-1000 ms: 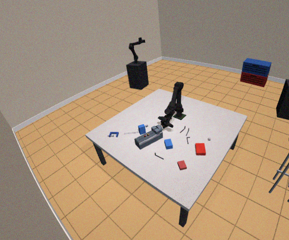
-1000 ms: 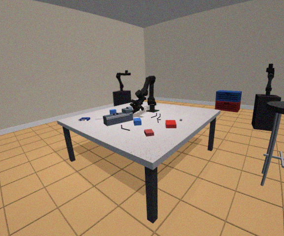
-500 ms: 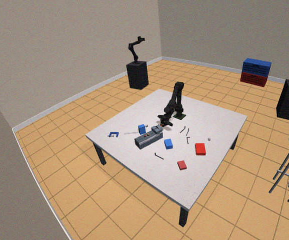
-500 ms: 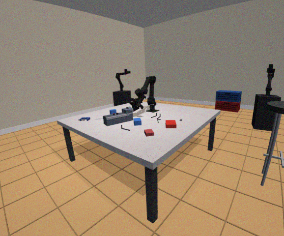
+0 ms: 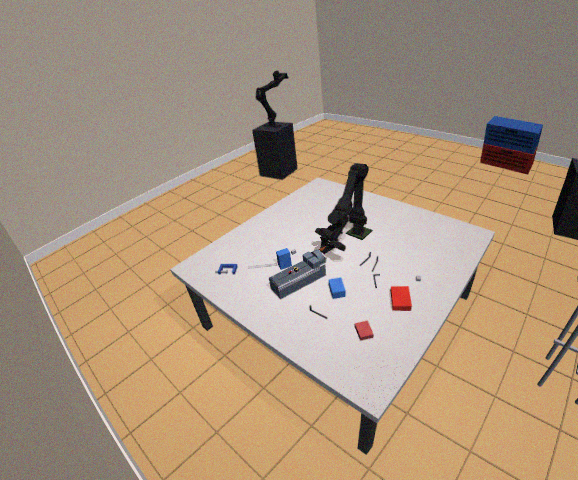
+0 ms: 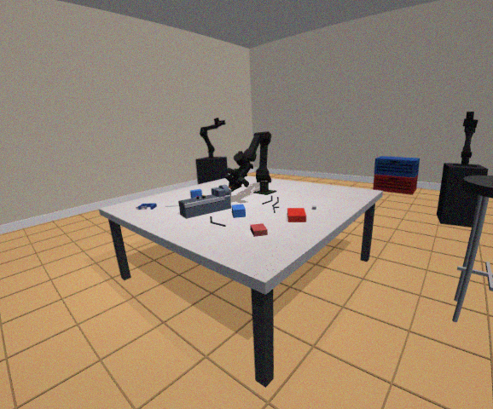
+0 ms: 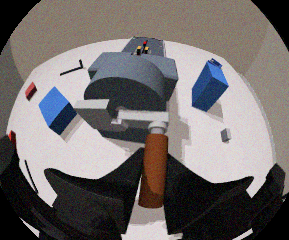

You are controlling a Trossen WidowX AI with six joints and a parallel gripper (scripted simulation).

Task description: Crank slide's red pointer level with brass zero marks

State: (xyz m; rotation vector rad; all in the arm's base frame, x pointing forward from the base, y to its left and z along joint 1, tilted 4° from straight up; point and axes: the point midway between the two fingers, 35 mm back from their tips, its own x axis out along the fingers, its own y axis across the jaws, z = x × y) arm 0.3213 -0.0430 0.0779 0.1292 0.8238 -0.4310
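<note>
From where I stand, the black arm (image 5: 348,198) leans down over the white surface (image 5: 423,330) toward the grey machine (image 5: 297,279), which lies near the middle. Its gripper (image 7: 154,202) has the dark fingers clenched on the brown handle (image 7: 155,168) of the crank (image 7: 139,116) at the machine's near end (seen best from the wrist). The red pointer (image 5: 290,270) sits on top of the slide; whether it meets the brass marks I cannot tell. A blue block (image 5: 283,257) stands just beside the machine, another blue block (image 5: 336,287) lies on its other side, and two red blocks (image 5: 400,298) lie farther off.
</note>
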